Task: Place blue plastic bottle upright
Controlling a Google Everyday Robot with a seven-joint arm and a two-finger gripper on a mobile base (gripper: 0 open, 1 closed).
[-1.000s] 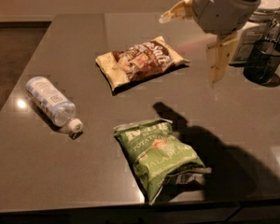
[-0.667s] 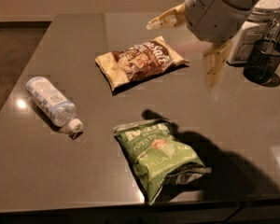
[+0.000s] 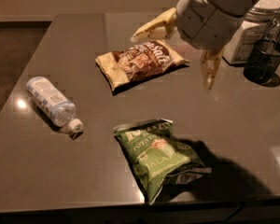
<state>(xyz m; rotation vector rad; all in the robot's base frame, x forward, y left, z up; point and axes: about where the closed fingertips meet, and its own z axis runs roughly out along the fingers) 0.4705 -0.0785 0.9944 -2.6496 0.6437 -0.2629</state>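
Note:
The blue plastic bottle (image 3: 50, 100) lies on its side at the left of the dark table (image 3: 74, 171), with its white cap (image 3: 75, 125) pointing toward the front right. My gripper (image 3: 171, 60) hangs above the table at the upper right, over the right end of a brown chip bag. It is open and empty, with one pale finger (image 3: 151, 28) reaching left and the other (image 3: 210, 71) pointing down. The gripper is far to the right of the bottle and does not touch it.
A brown chip bag (image 3: 137, 63) lies at the middle back. A green chip bag (image 3: 159, 158) lies near the front edge. A white lidded jar (image 3: 249, 34) and a dark glass (image 3: 262, 62) stand at the back right. The table's left edge is close to the bottle.
My gripper has moved left, from the back right to over the brown chip bag's right end. Its shadow has become smaller. The bottle and bags have not moved.

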